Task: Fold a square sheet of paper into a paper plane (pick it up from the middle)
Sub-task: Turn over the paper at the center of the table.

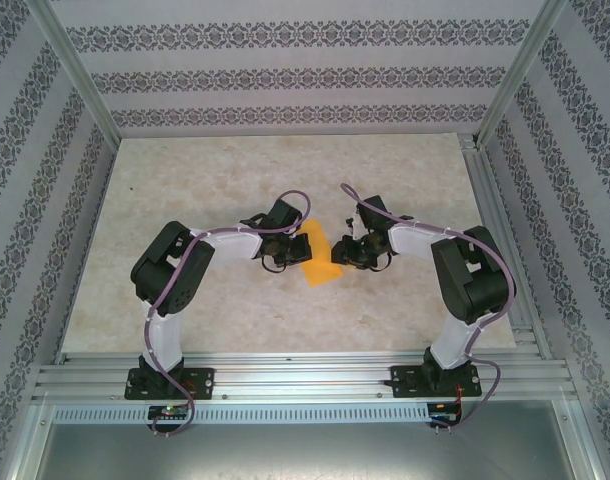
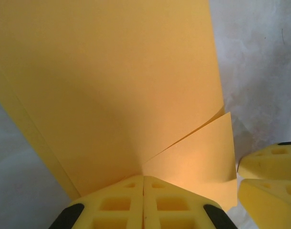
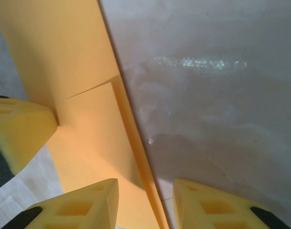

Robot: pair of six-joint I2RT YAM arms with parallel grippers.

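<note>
The orange-yellow sheet of paper (image 1: 322, 268) lies folded flat on the table between both grippers. In the left wrist view the paper (image 2: 112, 86) shows a diagonal flap edge running to my left gripper (image 2: 144, 180). That gripper is shut, pads together, with its tip resting on the paper where the flap begins. My right gripper (image 3: 144, 187) is open and straddles the layered right edge of the paper (image 3: 64, 57): one finger is over the paper, the other over bare table. From above, the left gripper (image 1: 288, 252) and right gripper (image 1: 351, 252) face each other across the sheet.
The pale marbled table (image 1: 235, 180) stretches free behind and to both sides of the arms. Patterned walls (image 1: 285, 70) and aluminium posts enclose it. A metal rail (image 1: 285, 375) with the arm bases runs along the near edge.
</note>
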